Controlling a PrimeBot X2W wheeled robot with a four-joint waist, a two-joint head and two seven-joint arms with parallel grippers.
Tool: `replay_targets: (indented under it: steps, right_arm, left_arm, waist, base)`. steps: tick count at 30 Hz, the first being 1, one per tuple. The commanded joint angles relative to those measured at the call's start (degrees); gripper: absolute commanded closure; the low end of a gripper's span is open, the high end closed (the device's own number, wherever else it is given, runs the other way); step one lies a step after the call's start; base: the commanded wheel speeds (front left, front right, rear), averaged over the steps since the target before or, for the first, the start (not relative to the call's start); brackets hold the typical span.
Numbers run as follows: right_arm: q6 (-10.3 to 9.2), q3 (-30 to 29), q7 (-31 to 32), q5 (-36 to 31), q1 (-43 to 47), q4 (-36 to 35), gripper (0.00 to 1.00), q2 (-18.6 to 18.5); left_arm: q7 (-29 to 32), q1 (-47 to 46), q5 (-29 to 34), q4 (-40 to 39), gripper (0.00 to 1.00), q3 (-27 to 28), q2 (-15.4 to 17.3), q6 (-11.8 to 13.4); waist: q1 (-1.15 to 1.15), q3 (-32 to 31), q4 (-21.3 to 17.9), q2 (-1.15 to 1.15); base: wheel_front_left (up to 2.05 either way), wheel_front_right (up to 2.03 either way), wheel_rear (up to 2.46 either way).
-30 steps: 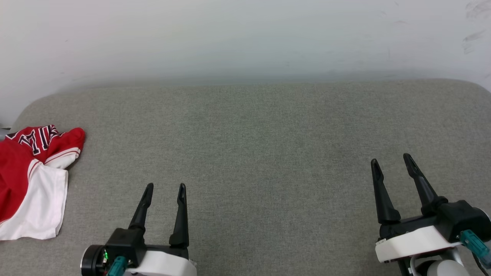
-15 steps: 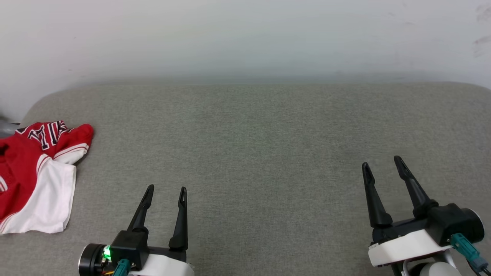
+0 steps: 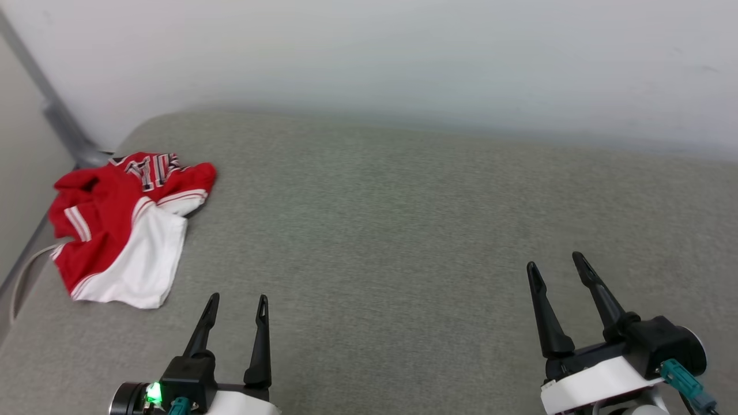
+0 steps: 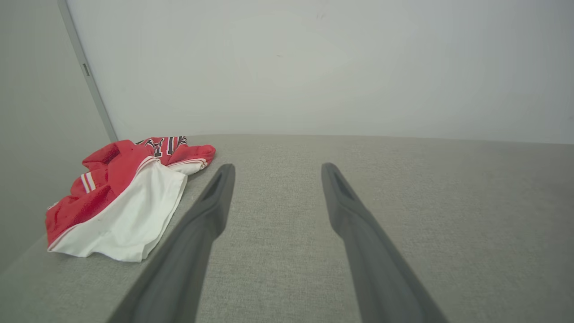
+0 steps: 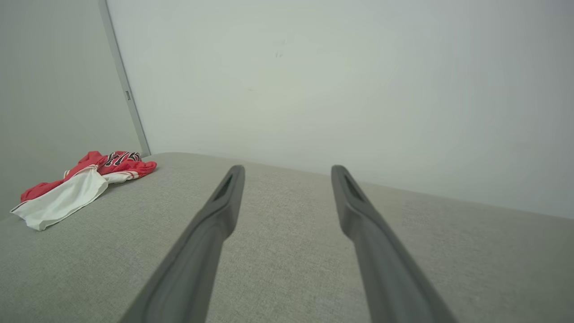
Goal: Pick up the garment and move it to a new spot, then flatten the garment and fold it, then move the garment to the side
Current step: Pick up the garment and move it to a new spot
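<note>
Grey woven fabric covers the padded surface (image 3: 403,230) on which the work lies. Nearest the robot, the left gripper (image 3: 238,298) sits at the lower left of the head view. Its two dark fingers are spread apart with nothing between them, and a green indicator light (image 3: 153,393) glows on its base. The right gripper (image 3: 554,260) sits at the lower right, its fingers likewise spread and empty, with the tips angled slightly to the left. Both grippers are over bare fabric, well apart from each other. The garment (image 3: 127,230) lies crumpled farther away, near the left edge of the surface and toward its far left corner, touching neither gripper. Its white panel faces the robot. Red fabric with white striped trim is bunched behind the panel, and a patch of black-and-white lettering shows at the far end. Behind the surface stands a plain pale wall (image 3: 375,52), with a grey strip (image 3: 57,115) running up the left corner.
</note>
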Motion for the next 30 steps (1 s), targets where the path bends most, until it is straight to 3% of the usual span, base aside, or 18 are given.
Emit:
replay_targets:
  steps: [1, 9, 17, 30]
  right_arm:
    - [-0.04, 0.3, -0.1, 0.5, 0.9, 0.3, 0.0, 0.1]
    - [-0.04, 1.0, -0.1, 1.2, 1.3, 1.0, 0.0, 0.1]
    - [-0.04, 1.7, -0.1, 1.5, 1.3, 1.3, 0.0, 0.1]
    - [-0.04, 2.7, -0.1, 2.1, 0.7, 2.0, 0.0, 0.1]
  left_arm:
    - [-0.2, 0.9, 0.4, 0.0, 0.0, 0.6, -0.1, 0.2]
    - [-0.2, 1.4, 0.6, -0.2, 0.0, 1.3, -0.1, 0.2]
    - [-0.2, 2.1, 0.9, -0.3, 0.0, 1.6, -0.1, 0.4]
    - [-0.2, 2.2, 1.0, -1.0, 0.0, 2.2, -0.1, 0.9]
  waist:
    - [0.0, -0.6, 2.8, 0.0]
    - [0.0, -1.0, 8.7, 0.0]
    - [0.0, -1.2, 12.1, 0.0]
    - [0.0, -1.1, 12.9, 0.0]
  base:
    - [0.0, 0.0, 0.0]
    - [0.0, 0.0, 0.0]
    - [0.0, 0.0, 0.0]
    - [0.0, 0.0, 0.0]
